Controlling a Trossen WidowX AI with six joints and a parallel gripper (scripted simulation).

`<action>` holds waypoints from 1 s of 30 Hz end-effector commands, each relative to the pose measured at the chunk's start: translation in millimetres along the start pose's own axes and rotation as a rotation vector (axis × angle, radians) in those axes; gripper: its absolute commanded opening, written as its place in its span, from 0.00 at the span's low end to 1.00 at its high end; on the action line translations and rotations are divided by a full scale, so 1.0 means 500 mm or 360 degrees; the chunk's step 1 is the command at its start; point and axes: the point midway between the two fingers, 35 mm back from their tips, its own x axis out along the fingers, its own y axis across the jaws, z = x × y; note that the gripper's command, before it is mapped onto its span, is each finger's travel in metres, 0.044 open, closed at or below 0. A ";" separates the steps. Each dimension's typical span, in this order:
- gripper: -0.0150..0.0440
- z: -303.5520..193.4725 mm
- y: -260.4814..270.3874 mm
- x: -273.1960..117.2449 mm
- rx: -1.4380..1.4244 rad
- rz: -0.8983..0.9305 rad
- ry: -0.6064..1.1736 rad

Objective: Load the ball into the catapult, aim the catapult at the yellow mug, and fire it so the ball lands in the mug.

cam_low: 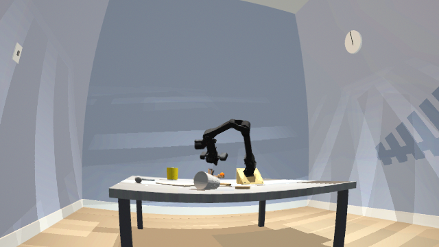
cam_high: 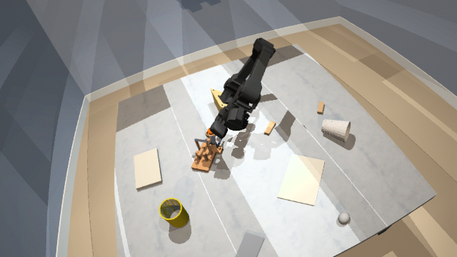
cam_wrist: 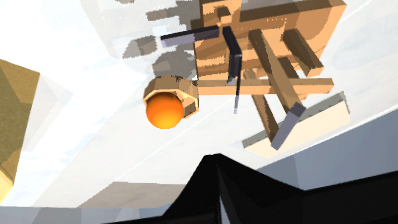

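Note:
The orange ball sits in the cup at the end of the catapult's arm. The wooden catapult stands on the table, with dark grey parts across its frame and near its arm. The yellow mug stands upright, open end up, beyond the catapult's base end; it is out of the wrist view. My gripper is shut and empty. It hangs above the table near the catapult's cup end; in the top view its fingertips are hard to make out.
A white cup lies on its side. A grey ball is near the table edge. Two small wooden blocks and two pale boards lie flat. A yellow bracket is at my base.

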 end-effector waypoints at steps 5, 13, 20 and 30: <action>0.25 -0.004 0.027 0.005 -0.0112 0.0013 0.0065; 0.25 0.011 0.026 0.019 -0.0113 0.0012 0.0064; 0.25 0.028 0.025 0.036 -0.0113 0.0011 0.0063; 0.25 0.052 0.025 0.059 -0.0114 0.0010 0.0061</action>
